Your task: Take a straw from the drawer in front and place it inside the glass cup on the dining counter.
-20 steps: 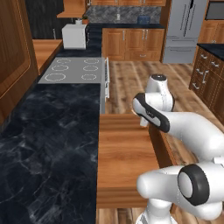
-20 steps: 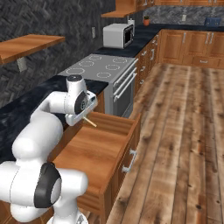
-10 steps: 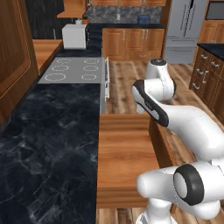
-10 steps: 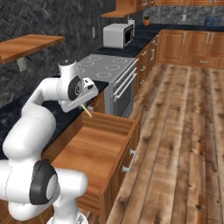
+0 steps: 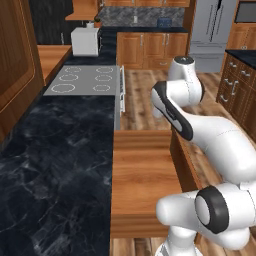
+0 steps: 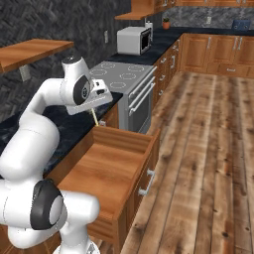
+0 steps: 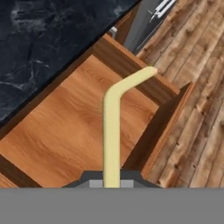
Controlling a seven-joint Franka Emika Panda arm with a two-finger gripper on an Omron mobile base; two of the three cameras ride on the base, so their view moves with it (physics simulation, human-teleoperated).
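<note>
Below the pincer (image 6: pixel 94 110), the drawer (image 6: pixel 111 168) stands open, bottom bare. Pincer has risen since a second ago, clamped on the straw (image 7: pixel 112 131), which hangs down toward the drawer. Pick done, I judge; carry to glass cup remains.

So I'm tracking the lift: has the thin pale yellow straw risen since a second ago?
Yes. In the right base view the pale yellow straw, held in the pincer, now hangs higher above the open brown wooden drawer.
</note>
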